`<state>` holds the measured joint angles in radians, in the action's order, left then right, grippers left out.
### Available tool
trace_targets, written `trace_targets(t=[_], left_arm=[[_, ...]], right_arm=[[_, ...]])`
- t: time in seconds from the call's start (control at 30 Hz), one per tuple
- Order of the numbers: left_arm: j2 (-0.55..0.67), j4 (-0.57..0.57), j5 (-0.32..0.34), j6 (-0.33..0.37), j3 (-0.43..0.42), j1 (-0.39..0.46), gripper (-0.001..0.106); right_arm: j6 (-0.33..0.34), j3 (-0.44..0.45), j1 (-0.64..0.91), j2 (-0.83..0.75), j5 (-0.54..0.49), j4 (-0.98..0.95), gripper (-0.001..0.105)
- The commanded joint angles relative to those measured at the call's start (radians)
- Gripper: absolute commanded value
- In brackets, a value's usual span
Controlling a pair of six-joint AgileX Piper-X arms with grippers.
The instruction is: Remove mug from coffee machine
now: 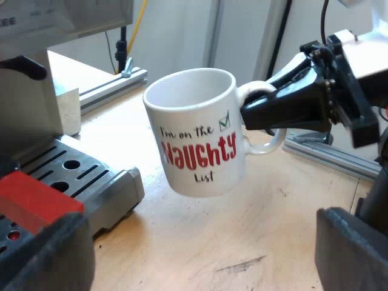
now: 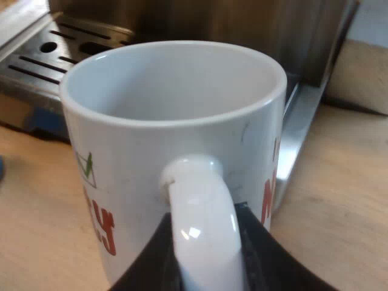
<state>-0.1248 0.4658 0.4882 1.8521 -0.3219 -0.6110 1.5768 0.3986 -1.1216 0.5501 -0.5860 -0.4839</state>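
The mug (image 1: 197, 133) hangs in the air just beside the machine (image 1: 24, 103). It is off the drip tray (image 1: 73, 176), over the wooden table (image 1: 242, 242), and leans a little. The right gripper (image 1: 267, 100) holds it, with its two fingers closed on the handle loop, one on each side. The left gripper (image 1: 200, 242) is spread wide and holds nothing; it is near the tray's outer edge.

The mug looks like glazed ceramic, so I judge it stiff, smooth, rather slippery, and easy to break if it falls on the table. The right wrist view shows the inside empty, so it should be fairly light and nothing can spill. The handle is the natural place to hold it. However, the body's weight sits to one side of this grip, so the mug may turn between the fingers.

On the mug I read "I'm on the NAUGHTY List", with the big word in red and a green ticked box above it. The letters on the machine's top are cut off and I cannot read them.
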Motion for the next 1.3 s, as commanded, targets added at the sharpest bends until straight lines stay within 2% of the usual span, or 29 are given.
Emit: trace_targets(t=[0.03, 0.1, 0.17, 0.23, 0.27, 0.63, 0.73, 0.87, 1.3], left_arm=[[0.003, -0.012, -0.013, 0.013, -0.009, -0.017, 0.077], [0.003, -0.012, -0.013, 0.013, -0.009, -0.018, 0.077], [0.003, -0.012, -0.013, 0.013, -0.009, -0.018, 0.077], [0.003, -0.012, -0.013, 0.013, 0.001, -0.018, 0.077], [0.003, -0.012, -0.013, 0.013, 0.006, -0.018, 0.077], [0.003, -0.014, -0.013, 0.013, 0.029, -0.018, 0.077], [0.003, -0.014, -0.013, 0.013, 0.029, -0.018, 0.077], [0.003, -0.014, -0.013, 0.013, 0.029, -0.018, 0.077], [0.003, -0.014, -0.013, 0.013, 0.029, -0.018, 0.077]], right_arm=[[-0.136, 0.019, 0.002, -0.016, -0.097, -0.038, 0.0], [-0.188, 0.011, 0.002, -0.016, -0.122, -0.045, 0.0], [-0.203, 0.002, 0.002, -0.016, -0.161, -0.045, 0.0], [-0.205, -0.004, 0.002, -0.016, -0.181, -0.045, 0.0], [-0.205, -0.02, 0.002, -0.016, -0.241, -0.048, 0.0], [-0.205, -0.04, 0.002, -0.01, -0.454, -0.046, 0.0], [-0.205, -0.044, 0.002, -0.008, -0.459, -0.039, 0.0], [-0.205, -0.14, 0.002, -0.007, -0.461, 0.083, 0.0], [-0.205, -0.26, 0.032, 0.005, -0.492, 0.237, 0.0]])
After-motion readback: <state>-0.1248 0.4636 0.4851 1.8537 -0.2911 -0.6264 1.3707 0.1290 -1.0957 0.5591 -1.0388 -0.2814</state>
